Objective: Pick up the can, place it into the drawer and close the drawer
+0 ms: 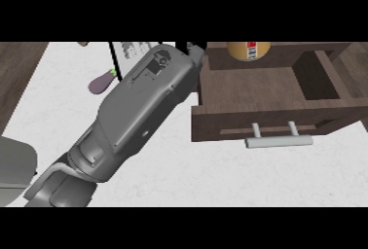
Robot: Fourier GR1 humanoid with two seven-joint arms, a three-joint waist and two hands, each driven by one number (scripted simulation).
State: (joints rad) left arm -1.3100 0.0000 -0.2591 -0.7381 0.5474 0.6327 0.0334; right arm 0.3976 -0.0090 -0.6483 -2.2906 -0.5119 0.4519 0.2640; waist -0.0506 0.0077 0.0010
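On the white bench [215,170], a dark wooden drawer [273,116] is standing pulled open at the upper right, its silver bar handle [279,141] facing the viewer. Above the drawer, at its far edge, the can [248,50] is held in the air, orange-yellow with a red and white label, only its lower part showing. A long grey forearm [133,116] is stretching diagonally from the lower left up toward the drawer's left wall. Its hand [195,48] is showing only as a small black part at the top, just left of the can, and I cannot tell whether the fingers are wide or narrow. A purple eggplant [101,81] is lying on the bench left of the forearm. A second grey arm part [16,165] is showing at the left edge.
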